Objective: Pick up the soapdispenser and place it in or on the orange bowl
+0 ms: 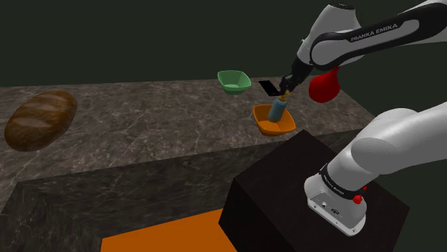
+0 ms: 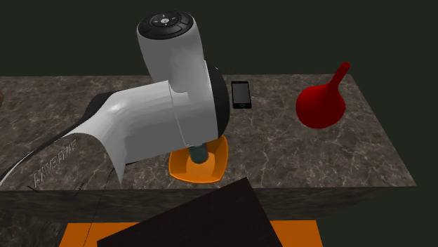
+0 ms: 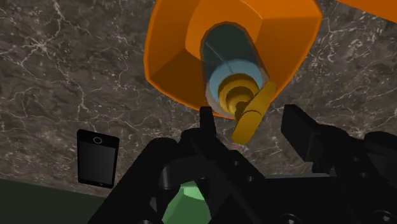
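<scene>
A teal soap dispenser (image 3: 230, 49) with a yellow pump stands upright inside the orange bowl (image 3: 172, 60) on the dark marble counter. My gripper (image 3: 253, 119) hangs just above the pump. Its black fingers (image 3: 304, 130) stand apart on either side of the nozzle without touching it, so it is open. In the shoulder view the gripper (image 1: 284, 91) sits right over the dispenser (image 1: 279, 109) in the bowl (image 1: 268, 127). In the second exterior view the arm covers the hand, and the dispenser (image 2: 202, 152) shows below it in the bowl (image 2: 181, 167).
A black phone (image 2: 241, 93) lies flat on the counter just beyond the bowl. A green bowl (image 1: 233, 81) sits farther back, a red vase (image 2: 321, 104) stands near the counter's end, and a bread loaf (image 1: 39, 119) lies at the shoulder view's far left.
</scene>
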Controlling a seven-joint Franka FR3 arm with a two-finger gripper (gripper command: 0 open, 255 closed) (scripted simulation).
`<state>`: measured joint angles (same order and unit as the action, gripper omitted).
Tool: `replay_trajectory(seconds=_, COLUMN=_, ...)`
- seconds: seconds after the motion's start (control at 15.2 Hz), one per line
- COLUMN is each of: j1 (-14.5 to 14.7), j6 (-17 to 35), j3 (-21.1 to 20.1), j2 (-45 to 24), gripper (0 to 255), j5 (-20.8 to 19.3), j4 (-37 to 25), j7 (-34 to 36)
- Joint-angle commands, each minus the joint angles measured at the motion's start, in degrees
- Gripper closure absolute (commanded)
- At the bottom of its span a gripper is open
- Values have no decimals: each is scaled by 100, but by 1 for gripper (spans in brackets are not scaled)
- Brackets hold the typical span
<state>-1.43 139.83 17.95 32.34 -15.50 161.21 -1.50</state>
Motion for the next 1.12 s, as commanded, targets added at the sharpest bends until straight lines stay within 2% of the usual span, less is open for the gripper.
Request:
replay_trajectory(seconds=0.0, j1=0, j6=1, j3=0, j2=0, gripper=0, j5=0, j4=0, j7=0)
replay_trajectory(seconds=0.26, j1=0, j6=1, j3=0, j2=0, gripper=0, j5=0, j4=0, j7=0)
replay_trajectory(seconds=0.53, j1=-1, j6=-997, j3=-173, j2=684, gripper=0, j5=102, j4=-313, j7=-14)
replay_trajectory(seconds=1.06, j1=-2, j6=-997, j3=-174, j2=684, gripper=0, j5=103, j4=-313, j7=-15)
